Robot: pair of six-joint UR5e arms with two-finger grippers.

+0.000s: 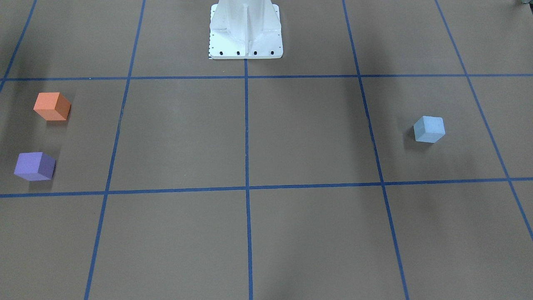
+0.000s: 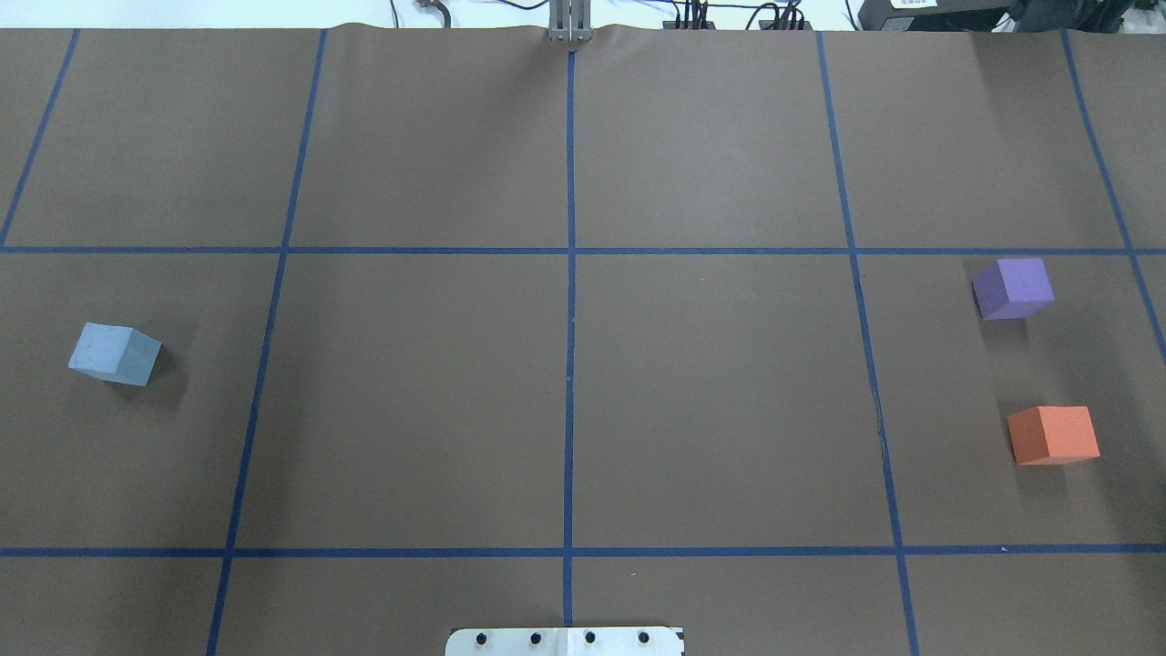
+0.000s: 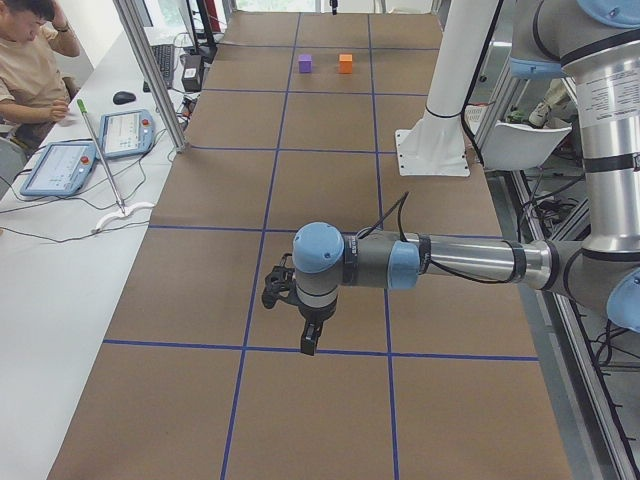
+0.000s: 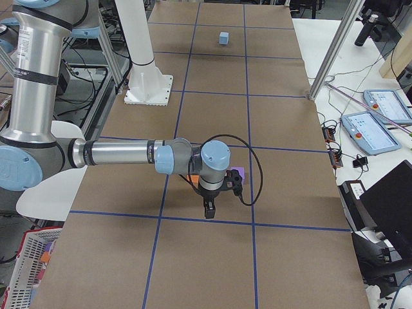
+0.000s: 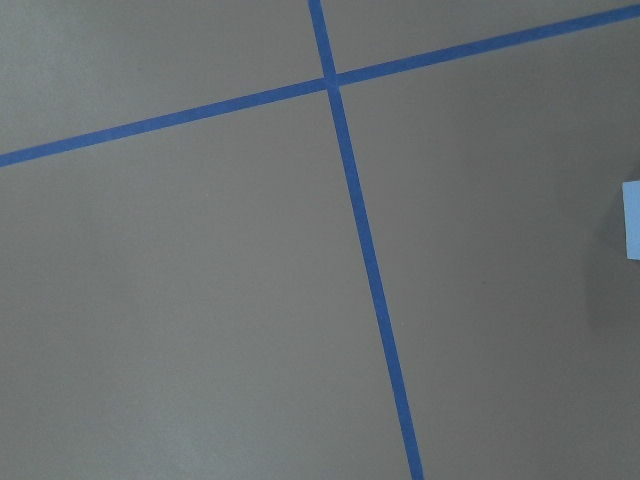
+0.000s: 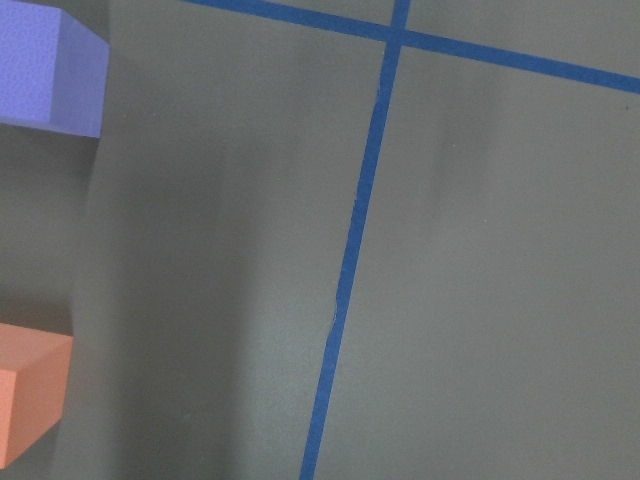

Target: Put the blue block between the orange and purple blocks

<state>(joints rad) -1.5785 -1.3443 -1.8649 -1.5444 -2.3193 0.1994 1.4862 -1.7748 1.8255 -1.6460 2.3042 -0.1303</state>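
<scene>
The blue block sits alone at the middle left of the overhead view, turned askew to the tape lines. Only its edge shows, at the right border of the left wrist view. It looks like a small matte cube with crisp edges. It is probably light, firm and not slippery, with little risk of damage. The best hold is likely across two opposite flat sides, with the wrist turned to match its skew.

The purple block and the orange block stand apart at the far right of that view. The gap of bare bench between them looks only a little roomier than the cube, so lowering it in could nudge a neighbour. The middle of the bench between the two sides is open for the carry.

The left fingers and right fingers show only in the side views, hanging over the bench. I cannot tell whether they are spread or pressed together.
</scene>
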